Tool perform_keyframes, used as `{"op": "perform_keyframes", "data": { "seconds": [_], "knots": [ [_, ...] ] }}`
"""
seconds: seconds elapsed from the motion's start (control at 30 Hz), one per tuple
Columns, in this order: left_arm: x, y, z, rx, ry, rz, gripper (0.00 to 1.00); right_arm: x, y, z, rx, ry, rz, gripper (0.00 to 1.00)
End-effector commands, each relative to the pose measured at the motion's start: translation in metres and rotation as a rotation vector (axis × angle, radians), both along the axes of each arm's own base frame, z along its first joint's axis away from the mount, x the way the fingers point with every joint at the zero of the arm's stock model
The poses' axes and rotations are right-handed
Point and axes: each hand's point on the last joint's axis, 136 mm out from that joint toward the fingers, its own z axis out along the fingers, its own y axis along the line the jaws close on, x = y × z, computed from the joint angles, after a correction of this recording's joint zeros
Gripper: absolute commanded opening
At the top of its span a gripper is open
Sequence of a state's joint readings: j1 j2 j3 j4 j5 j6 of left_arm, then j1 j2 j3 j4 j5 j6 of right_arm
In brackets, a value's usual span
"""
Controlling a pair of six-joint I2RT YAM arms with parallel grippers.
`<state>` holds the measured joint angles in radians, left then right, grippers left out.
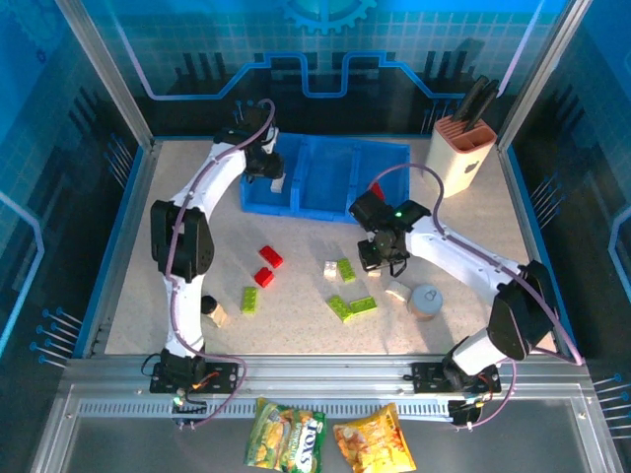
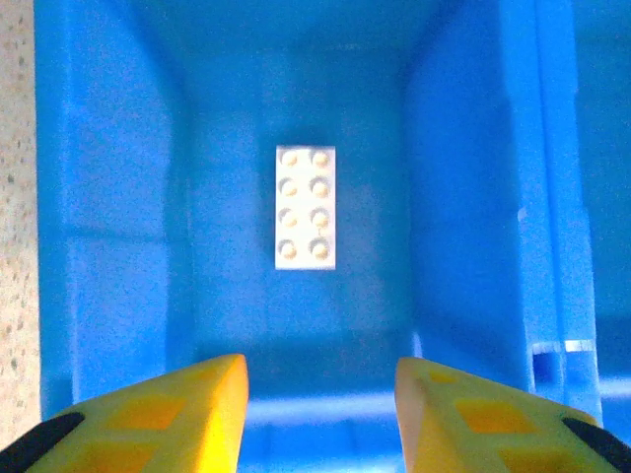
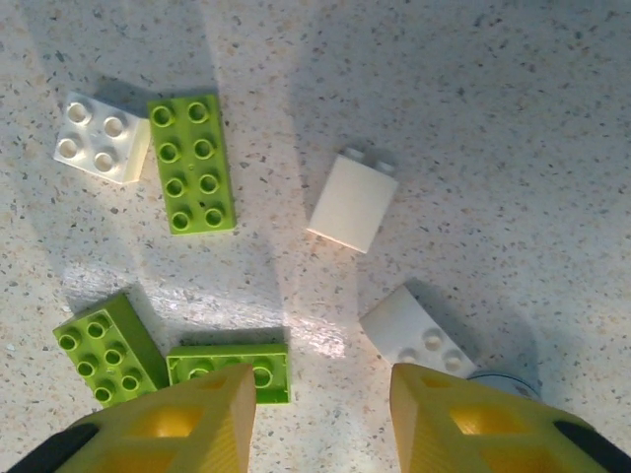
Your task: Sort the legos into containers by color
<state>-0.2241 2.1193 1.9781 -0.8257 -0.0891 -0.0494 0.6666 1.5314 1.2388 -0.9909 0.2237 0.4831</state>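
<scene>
- The left claw (image 2: 320,394) hangs parted and empty over the left compartment of the blue tray (image 2: 463,197), where a white brick (image 2: 305,207) lies flat, long axis up-down the frame.
- The right claw (image 3: 320,404), also parted and empty, hovers above the counter (image 3: 493,99).
- Straight ahead of it, mid-frame, sits a tipped white brick (image 3: 352,204); lime bricks (image 3: 190,163) lie to its left. The right arm looks the nearer for these.

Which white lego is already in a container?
The white two-by-four brick, lying studs up on the floor of the blue tray's left compartment. The other white bricks sit on the speckled table, near the green ones.
</scene>
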Motion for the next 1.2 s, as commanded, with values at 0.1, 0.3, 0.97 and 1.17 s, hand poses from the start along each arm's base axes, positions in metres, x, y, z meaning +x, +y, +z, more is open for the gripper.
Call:
{"op": "perform_keyframes", "data": {
  "seconds": [0.1, 0.3, 0.97, 1.17],
  "knots": [
    [-0.042, 0.008, 0.023, -0.048, -0.001, -0.001, 0.44, 0.005, 0.026, -0.011, 0.024, 0.011, 0.025, 0.41],
    [-0.083, 0.022, 0.025, -0.058, 0.028, 0.007, 0.45, 0.009, 0.039, -0.026, 0.026, 0.034, 0.044, 0.42],
    [-0.161, 0.077, 0.031, -0.107, 0.003, 0.071, 0.47, 0.020, 0.072, -0.071, 0.006, 0.107, 0.091, 0.46],
    [-0.165, 0.079, 0.009, -0.092, -0.001, 0.064, 0.46, 0.017, 0.074, -0.083, -0.010, 0.130, 0.097, 0.46]
  ]
}}
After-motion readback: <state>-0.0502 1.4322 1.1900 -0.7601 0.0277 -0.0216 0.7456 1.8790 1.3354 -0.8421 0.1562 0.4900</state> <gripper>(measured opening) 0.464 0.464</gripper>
